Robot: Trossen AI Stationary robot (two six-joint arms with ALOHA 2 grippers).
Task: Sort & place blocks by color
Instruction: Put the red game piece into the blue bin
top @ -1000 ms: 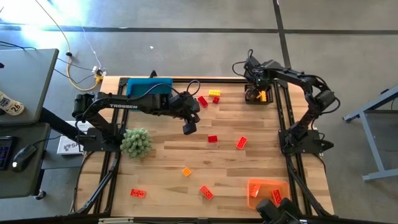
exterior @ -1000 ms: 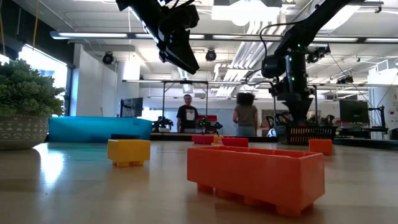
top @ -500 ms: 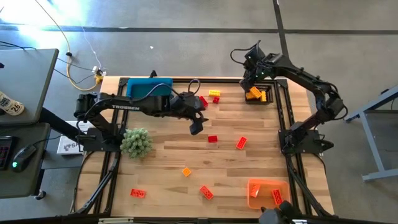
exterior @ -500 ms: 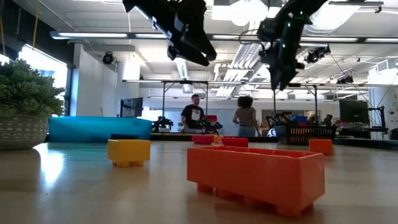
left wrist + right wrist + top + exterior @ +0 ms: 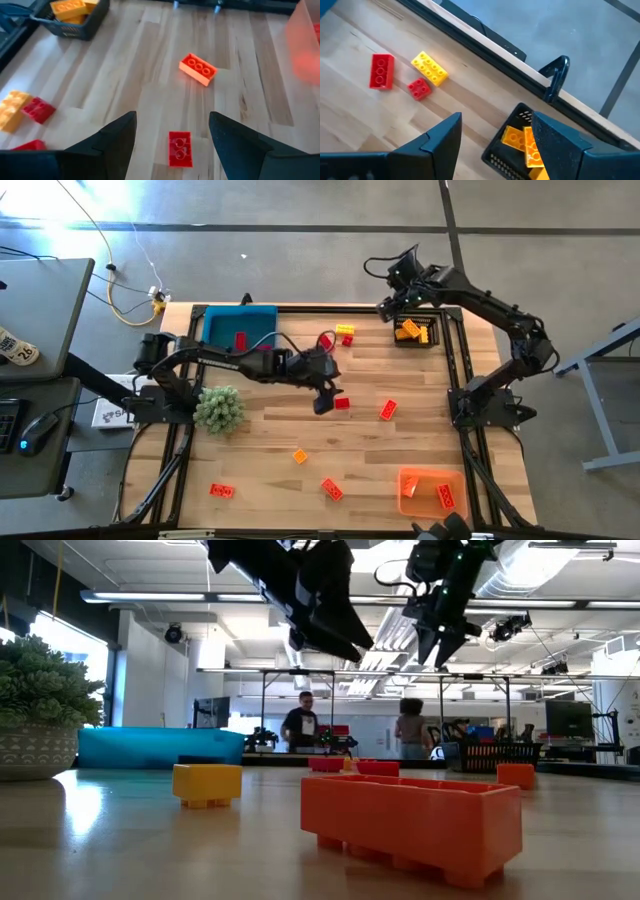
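Small red, orange and yellow blocks lie scattered flat on the wooden table. My left gripper (image 5: pixel 322 402) (image 5: pixel 172 116) hangs open above the table's middle, right beside a red block (image 5: pixel 342 403) (image 5: pixel 180 148) that shows between its fingers. An orange-red block (image 5: pixel 388 409) (image 5: pixel 197 69) lies to the right of that. My right gripper (image 5: pixel 385 310) (image 5: pixel 496 117) is open and raised near the far edge, just left of the black bin (image 5: pixel 416 332) (image 5: pixel 517 150), which holds yellow-orange blocks (image 5: pixel 520 137). A yellow block (image 5: pixel 345 330) (image 5: pixel 430 67) and two red ones (image 5: pixel 382 71) lie left of it.
A blue bin (image 5: pixel 238 325) at the far left holds a red block (image 5: pixel 240 340). An orange bin (image 5: pixel 430 490) with blocks stands at the near right corner. A green fuzzy plant (image 5: pixel 219 409) sits on the left. More blocks (image 5: pixel 299 455) (image 5: pixel 331 489) (image 5: pixel 221 490) lie toward the near edge. People stand beyond the table.
My left gripper has swung toward the table's right and near edge, coming down beside the red block in the middle. My right gripper has risen out of the black bin and moved toward the table's left and its far edge.
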